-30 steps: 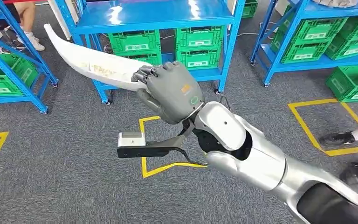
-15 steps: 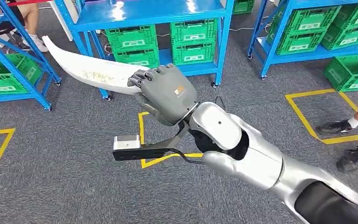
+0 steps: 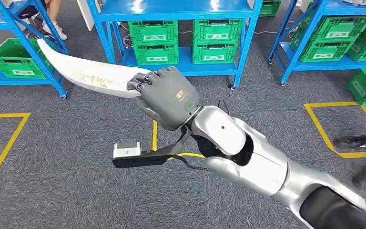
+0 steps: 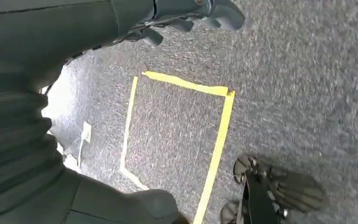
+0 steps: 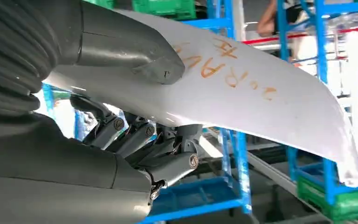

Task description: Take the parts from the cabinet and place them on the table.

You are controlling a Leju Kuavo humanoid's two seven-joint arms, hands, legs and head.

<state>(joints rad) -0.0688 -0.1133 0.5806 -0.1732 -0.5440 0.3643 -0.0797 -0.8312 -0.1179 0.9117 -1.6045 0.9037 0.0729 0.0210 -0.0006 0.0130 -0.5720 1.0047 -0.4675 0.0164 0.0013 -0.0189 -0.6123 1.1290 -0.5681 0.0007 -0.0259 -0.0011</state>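
White part [image 3: 83, 74] between right hand [image 3: 167, 97] fingers [image 5: 135, 140]

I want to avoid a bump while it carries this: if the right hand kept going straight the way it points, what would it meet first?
Probably the blue metal shelf rack: the right hand grips the long white curved panel, whose tip already sits near that rack's post. Depth is unclear.

Glossy smooth white plastic part [image 3: 86, 74], rough grey carpet floor [image 3: 66, 191]
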